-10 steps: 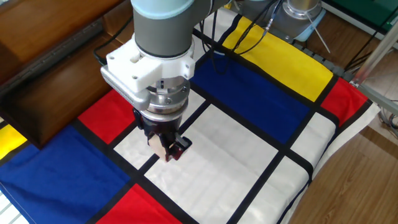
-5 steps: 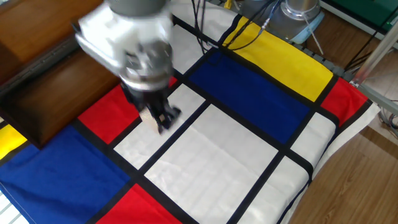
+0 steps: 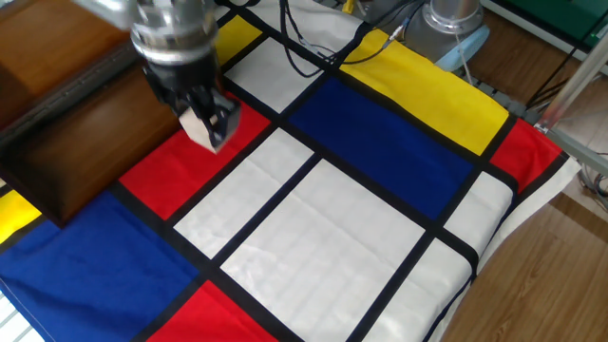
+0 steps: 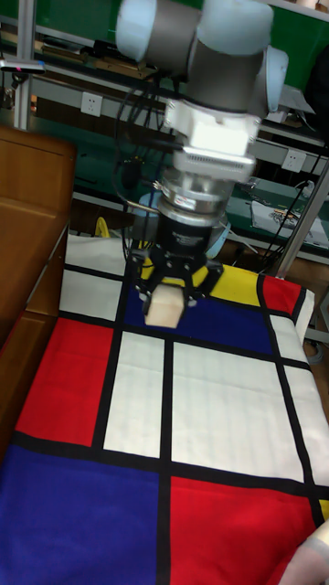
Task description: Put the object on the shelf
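Block [image 3: 198, 128], pale wood, is pinched between the fingers [image 3: 211, 122], carried above the red patch beside the shelf [image 3: 71, 142]; next it wants lifting over onto a board.

From the fixed view I see the arm [image 3: 161, 24] only as a motion-smeared lower end; everything above it is cut off by the top edge. The hand [image 3: 201, 122] covers much of the block [image 3: 197, 126], so I see only one pale face. The shelf [image 3: 66, 123] runs off the left edge in both views. In the tall fixed view the fingers [image 4: 206, 276] are dark and indistinct.
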{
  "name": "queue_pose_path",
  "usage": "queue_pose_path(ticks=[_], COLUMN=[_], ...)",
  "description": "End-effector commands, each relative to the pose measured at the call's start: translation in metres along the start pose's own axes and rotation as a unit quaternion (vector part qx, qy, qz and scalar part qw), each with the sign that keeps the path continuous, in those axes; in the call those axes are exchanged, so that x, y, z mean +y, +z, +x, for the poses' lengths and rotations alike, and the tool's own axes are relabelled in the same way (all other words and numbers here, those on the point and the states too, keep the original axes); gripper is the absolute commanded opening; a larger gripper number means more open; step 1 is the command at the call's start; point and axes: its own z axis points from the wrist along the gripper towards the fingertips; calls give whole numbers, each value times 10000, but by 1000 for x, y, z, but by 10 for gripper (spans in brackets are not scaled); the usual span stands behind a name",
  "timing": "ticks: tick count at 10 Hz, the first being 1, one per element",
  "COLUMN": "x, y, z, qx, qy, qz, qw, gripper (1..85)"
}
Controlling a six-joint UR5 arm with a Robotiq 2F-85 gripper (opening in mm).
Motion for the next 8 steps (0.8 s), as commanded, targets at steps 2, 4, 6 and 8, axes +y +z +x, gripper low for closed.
queue_pose_path(ticks=[2, 4, 6, 8], x=[-15, -13, -28, -39], y=[-7, -7, -8, -10], z=[9, 6, -11, -16], qx=[9, -40, -389, -512], qy=[-16, 217, 764, 1171], qz=[-44, -88, 179, 368], qw=[10000, 9997, 9962, 9911], gripper=[10, 10, 10, 10])
